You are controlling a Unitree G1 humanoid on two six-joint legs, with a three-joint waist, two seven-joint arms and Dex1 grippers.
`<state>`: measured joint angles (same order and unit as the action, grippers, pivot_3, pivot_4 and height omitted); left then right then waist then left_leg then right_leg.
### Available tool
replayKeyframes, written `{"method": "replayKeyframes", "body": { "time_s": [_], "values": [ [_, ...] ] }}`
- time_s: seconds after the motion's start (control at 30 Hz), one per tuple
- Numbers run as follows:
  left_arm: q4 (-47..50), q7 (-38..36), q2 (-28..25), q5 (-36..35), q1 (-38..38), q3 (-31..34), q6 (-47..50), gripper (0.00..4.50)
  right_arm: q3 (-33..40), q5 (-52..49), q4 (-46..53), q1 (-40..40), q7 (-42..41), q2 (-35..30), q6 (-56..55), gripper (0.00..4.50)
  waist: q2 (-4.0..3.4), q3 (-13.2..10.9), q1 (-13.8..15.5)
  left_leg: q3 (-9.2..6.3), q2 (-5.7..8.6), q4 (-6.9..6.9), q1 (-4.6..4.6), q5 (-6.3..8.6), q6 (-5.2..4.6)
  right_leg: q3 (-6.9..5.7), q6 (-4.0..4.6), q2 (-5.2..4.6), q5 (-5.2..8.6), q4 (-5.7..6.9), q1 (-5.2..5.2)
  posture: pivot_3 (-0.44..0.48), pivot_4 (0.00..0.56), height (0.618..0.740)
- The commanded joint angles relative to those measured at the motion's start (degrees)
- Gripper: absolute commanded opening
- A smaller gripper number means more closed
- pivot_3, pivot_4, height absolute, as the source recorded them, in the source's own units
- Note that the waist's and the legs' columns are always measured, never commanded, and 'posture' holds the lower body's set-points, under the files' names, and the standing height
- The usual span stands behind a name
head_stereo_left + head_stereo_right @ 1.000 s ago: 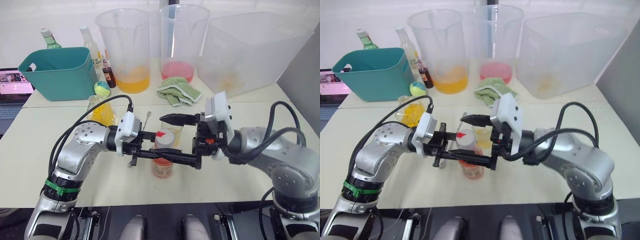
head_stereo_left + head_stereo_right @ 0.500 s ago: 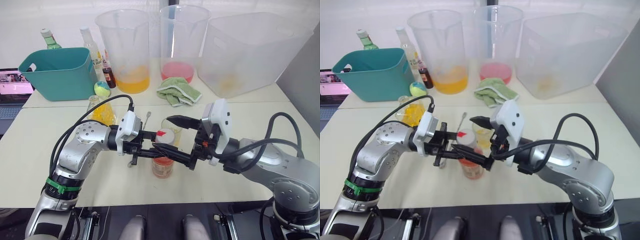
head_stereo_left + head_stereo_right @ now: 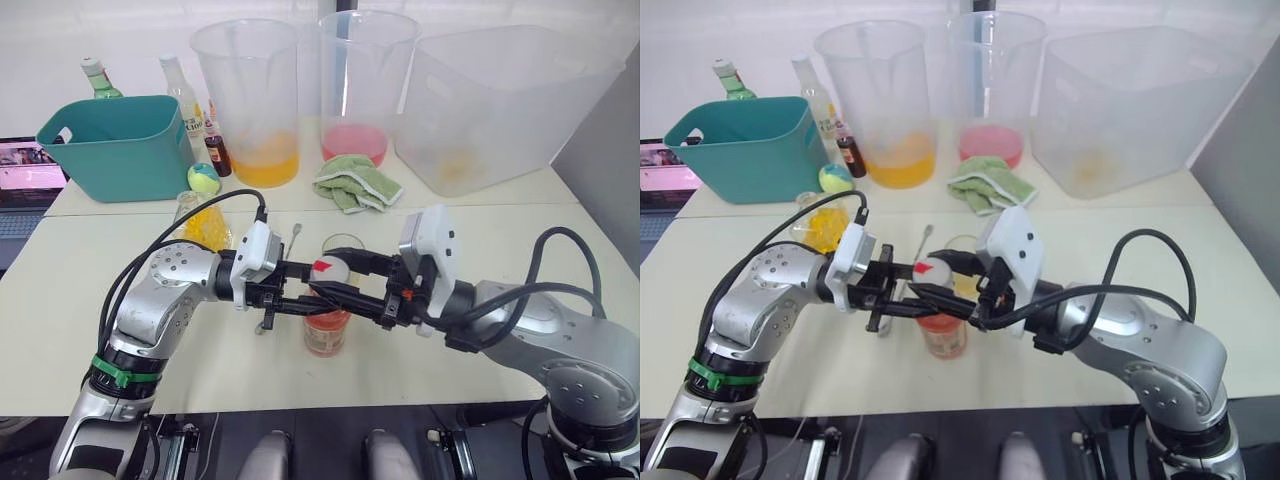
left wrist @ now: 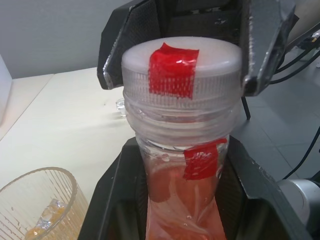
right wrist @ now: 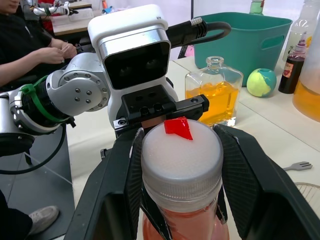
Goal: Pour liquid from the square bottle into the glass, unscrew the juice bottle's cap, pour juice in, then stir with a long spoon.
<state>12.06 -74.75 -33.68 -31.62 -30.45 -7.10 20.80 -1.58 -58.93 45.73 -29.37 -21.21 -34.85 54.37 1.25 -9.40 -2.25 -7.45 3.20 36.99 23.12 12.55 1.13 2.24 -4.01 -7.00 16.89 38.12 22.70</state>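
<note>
The juice bottle (image 3: 326,325) stands upright on the table in front of me, pink juice (image 4: 175,200) inside. My left gripper (image 3: 308,299) is shut on its body just below the neck. My right gripper (image 5: 182,165) comes from the opposite side, shut on the white cap (image 3: 329,269) with the red mark, one finger on each side. The glass (image 3: 343,249) stands just behind the bottle. The square bottle (image 3: 203,222) with yellow liquid stands to the left behind my left arm. The long spoon (image 3: 295,236) lies on the table between them.
A teal basket (image 3: 120,145) stands at back left beside a laptop (image 3: 25,170), with three bottles (image 3: 180,95) and a ball (image 3: 204,177) near it. Two pitchers (image 3: 247,100), a clear tub (image 3: 500,100) and a green cloth (image 3: 357,182) line the back. A person (image 5: 30,45) sits nearby.
My right gripper has stayed at the top of the bottle and its open fingers have closed in on the cap. The left gripper and the bottle have stayed in place.
</note>
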Motion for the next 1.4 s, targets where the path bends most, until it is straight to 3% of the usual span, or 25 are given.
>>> {"method": "replayKeyframes", "body": {
  "time_s": [0.03, 0.27, 0.43, 0.7, 1.03, 1.4],
  "values": [
    [0.5, -1.2, -0.3, -0.3, 0.0, -1.0, 0.4, 1.31, -2.5, 3.1, -4.9, -3.7, -13.3, -2.1, -5.5, 1.69, 0.00, 0.0, 0.0, 0.01, 0.00, 0.00, -0.02, 0.00, 0.00, 0.00, 0.00, 0.00, 0.00, -0.02, -0.03, 0.000, 0.150, 0.738],
    [1.3, -1.1, -0.9, -0.4, 0.5, -0.7, 0.6, 1.31, -13.1, 14.7, -26.1, -15.8, -42.7, -5.0, -14.9, 1.69, 0.00, 0.0, -0.3, 0.02, -0.08, -0.05, -0.31, 0.02, -0.03, -0.01, -0.01, 0.08, 0.01, -0.05, -0.31, 0.000, 0.150, 0.738],
    [1.7, -0.7, -0.8, -0.5, 0.7, -0.7, 0.7, 1.31, -15.1, 19.2, -32.2, -18.6, -50.4, -4.5, -18.4, 1.69, 0.00, 0.0, -0.2, -0.01, -0.08, -0.03, -0.31, 0.03, -0.04, -0.03, -0.01, 0.07, 0.01, -0.07, -0.34, 0.000, 0.150, 0.738],
    [1.9, -0.6, -0.9, -0.7, 0.7, -0.9, 0.8, 1.31, -12.2, 19.6, -31.8, -19.8, -50.1, -3.5, -18.0, 1.69, 0.00, 0.0, -0.2, -0.03, -0.07, -0.03, -0.31, 0.03, -0.03, -0.01, -0.01, 0.05, 0.01, -0.07, -0.32, 0.000, 0.150, 0.738],
    [2.2, -1.1, -1.0, -0.7, 1.0, -1.3, 1.1, 1.31, -3.2, 14.3, -24.0, -23.3, -43.0, -2.9, -14.1, 1.69, 0.00, 0.0, -0.2, -0.04, -0.06, 0.00, 0.02, 0.01, 0.00, 0.00, 0.00, 0.05, 0.00, -0.01, 0.04, 0.000, 0.150, 0.738],
    [2.3, -1.7, -1.7, -0.7, 1.2, -2.0, 1.1, 1.31, 0.6, 9.9, -18.8, -22.4, -39.3, -2.8, -10.8, 1.69, 0.00, 0.0, -0.2, -0.01, -0.04, 0.04, 0.25, 0.00, 0.01, 0.04, 0.01, 0.03, 0.00, 0.09, 0.32, 0.000, 0.150, 0.738]
  ]
}}
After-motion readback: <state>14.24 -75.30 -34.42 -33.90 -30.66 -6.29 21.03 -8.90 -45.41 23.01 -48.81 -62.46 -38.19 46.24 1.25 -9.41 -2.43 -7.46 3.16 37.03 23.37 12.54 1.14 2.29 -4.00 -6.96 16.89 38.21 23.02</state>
